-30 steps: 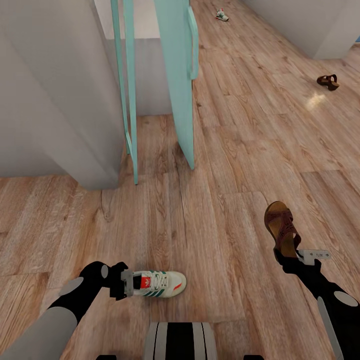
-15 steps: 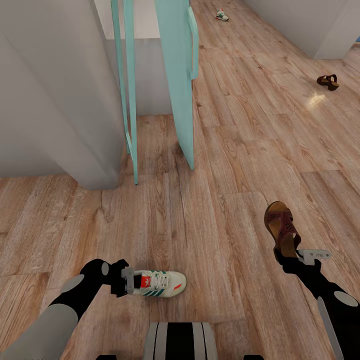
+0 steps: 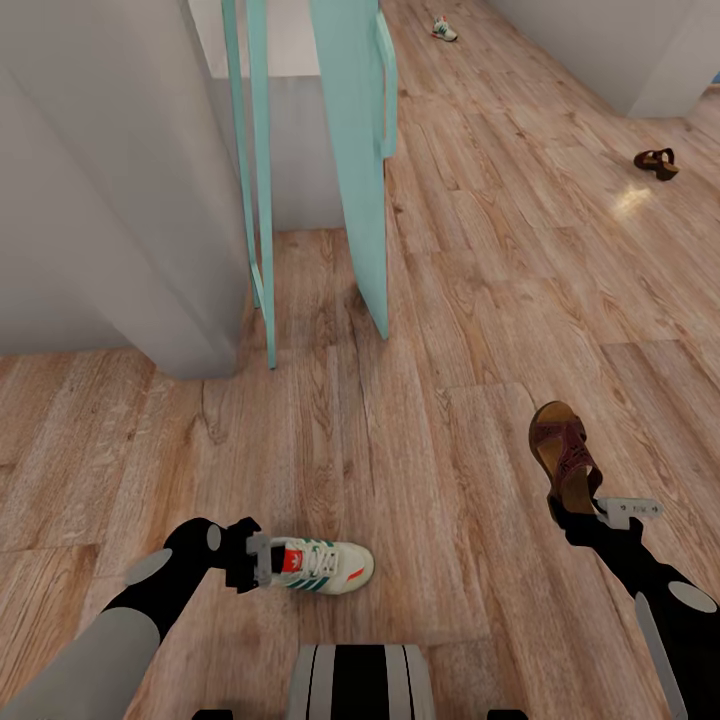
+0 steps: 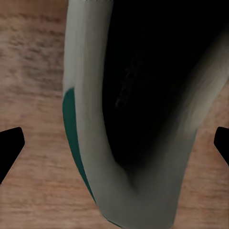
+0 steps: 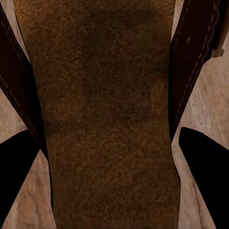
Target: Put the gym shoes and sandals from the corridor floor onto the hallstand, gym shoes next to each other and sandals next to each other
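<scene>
One white gym shoe (image 3: 325,568) with green stripes lies on the wood floor (image 3: 470,300) just in front of me. My left gripper (image 3: 270,560) is open around its heel. In the left wrist view the fingertips (image 4: 10,147) stand wide of the shoe (image 4: 90,119), with a gap on both sides. A brown sandal (image 3: 563,452) lies at the right, and my right gripper (image 3: 582,503) is shut on its heel end. Its fingers (image 5: 21,167) press the sides of the tan footbed (image 5: 109,105). The second gym shoe (image 3: 444,30) and second sandal (image 3: 656,163) lie far down the corridor. The hallstand is out of view.
A teal door (image 3: 355,150) stands ajar ahead, beside a grey wall corner (image 3: 110,190). Another grey wall (image 3: 620,50) closes the far right. Open floor runs between the door and that wall toward the far shoes.
My left gripper has edged slightly toward the sneaker's heel. The sandal and right arm stay where they were.
</scene>
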Available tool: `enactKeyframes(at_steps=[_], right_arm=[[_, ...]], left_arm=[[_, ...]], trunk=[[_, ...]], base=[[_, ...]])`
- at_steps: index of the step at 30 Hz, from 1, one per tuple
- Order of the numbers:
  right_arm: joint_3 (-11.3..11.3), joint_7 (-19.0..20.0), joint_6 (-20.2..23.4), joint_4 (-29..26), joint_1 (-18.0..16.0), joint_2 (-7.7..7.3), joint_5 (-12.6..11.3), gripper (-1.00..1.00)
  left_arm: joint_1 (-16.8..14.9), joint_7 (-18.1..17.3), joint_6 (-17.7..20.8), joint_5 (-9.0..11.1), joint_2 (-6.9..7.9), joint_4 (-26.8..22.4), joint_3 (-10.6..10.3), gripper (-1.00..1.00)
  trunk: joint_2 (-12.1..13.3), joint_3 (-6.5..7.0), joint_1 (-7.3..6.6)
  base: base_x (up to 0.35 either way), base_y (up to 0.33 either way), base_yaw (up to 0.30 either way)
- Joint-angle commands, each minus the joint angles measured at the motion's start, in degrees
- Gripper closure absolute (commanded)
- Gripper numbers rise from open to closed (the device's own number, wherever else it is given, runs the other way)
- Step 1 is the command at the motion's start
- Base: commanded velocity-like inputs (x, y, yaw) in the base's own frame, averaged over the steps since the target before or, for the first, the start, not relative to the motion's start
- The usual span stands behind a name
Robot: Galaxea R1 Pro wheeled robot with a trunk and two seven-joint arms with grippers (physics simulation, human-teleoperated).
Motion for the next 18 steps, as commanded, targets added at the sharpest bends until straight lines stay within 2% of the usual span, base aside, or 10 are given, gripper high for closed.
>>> enactKeyframes(at_steps=[1, 18], right_arm=[[-0.10, 0.40, 0.34, -0.08, -0.04, 0.01, -0.02, 1.00], [-0.11, 0.35, 0.36, -0.08, -0.03, 0.01, -0.02, 1.00]], left_arm=[[-0.01, -0.17, 0.12, -0.14, 0.04, -0.12, -0.21, -1.00], [-0.03, -0.16, 0.16, -0.14, 0.04, -0.25, -0.21, -1.00]], trunk=[[-0.01, -0.11, -0.01], [-0.01, -1.52, -0.01]], base=[[0.000, 0.000, 0.000], [0.000, 0.000, 0.000]])
